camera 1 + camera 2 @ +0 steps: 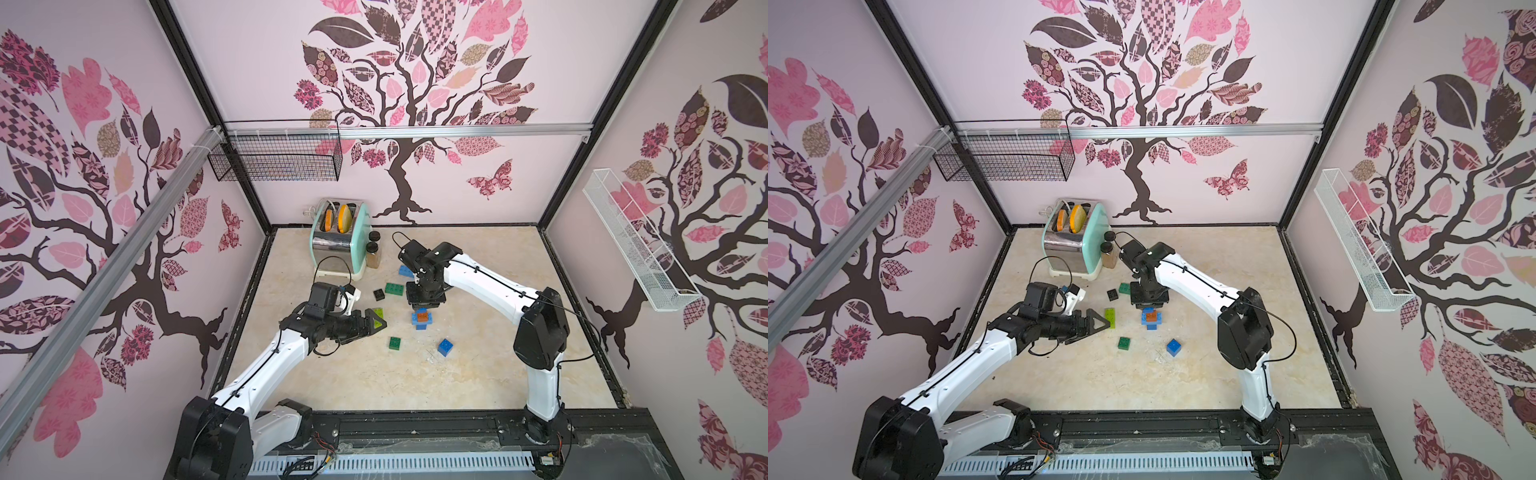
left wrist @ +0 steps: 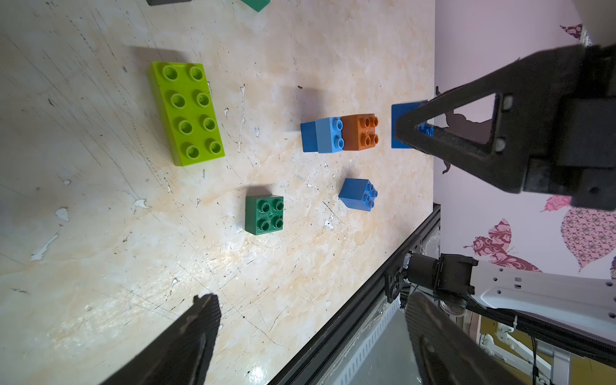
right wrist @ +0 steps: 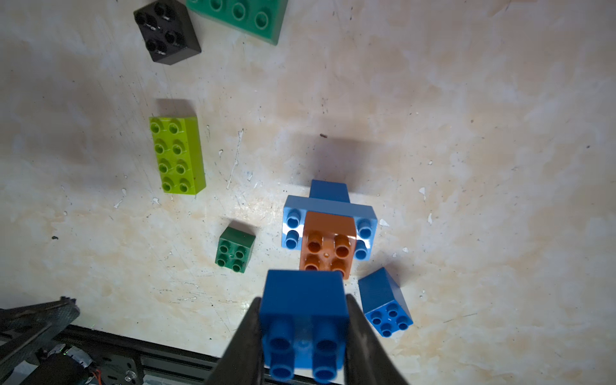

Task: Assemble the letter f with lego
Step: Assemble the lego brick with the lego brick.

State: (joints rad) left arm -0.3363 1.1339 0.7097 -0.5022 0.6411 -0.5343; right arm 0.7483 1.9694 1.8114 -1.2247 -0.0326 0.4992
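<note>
- right gripper (image 3: 303, 333): fingers (image 3: 243, 343) clamped on a blue square studded plastic brick (image 3: 303, 300), studs facing the wrist camera. it is carried just above the partial stack, and the left wrist view shows a gap between the two.
- partial stack (image 1: 422, 320): an orange-brown square brick (image 3: 328, 246) sits centred on a light blue oblong brick (image 3: 293, 230). the oblong overhangs a single blue base brick (image 3: 328, 190) standing on the beige marbled tabletop (image 1: 374, 382).
- left gripper (image 1: 368, 330): fingers spread wide and holding nothing. it hovers by the lime oblong brick (image 2: 186, 113), apart from the stack.
- hazard, misalignment: the held brick looks offset from the orange-brown studs. a descent from here may land on an edge and fail to seat.
- hazard, toppling: the base is narrow and the top is wide. an off-centre press could tip the stack, since nothing braces it.
- hazard, slip: the grip is on smooth side walls. resistance from the studs could twist the brick between the fingers.
- hazard, collision: a loose blue square brick (image 3: 385, 301) lies just beside the stack, and a dark green square brick (image 2: 264, 215) lies near it. a lowering finger could knock either one.
- hazard, shape: another brick on the centre column gives a cross rather than an f. the arms probably need shifting to one side.
</note>
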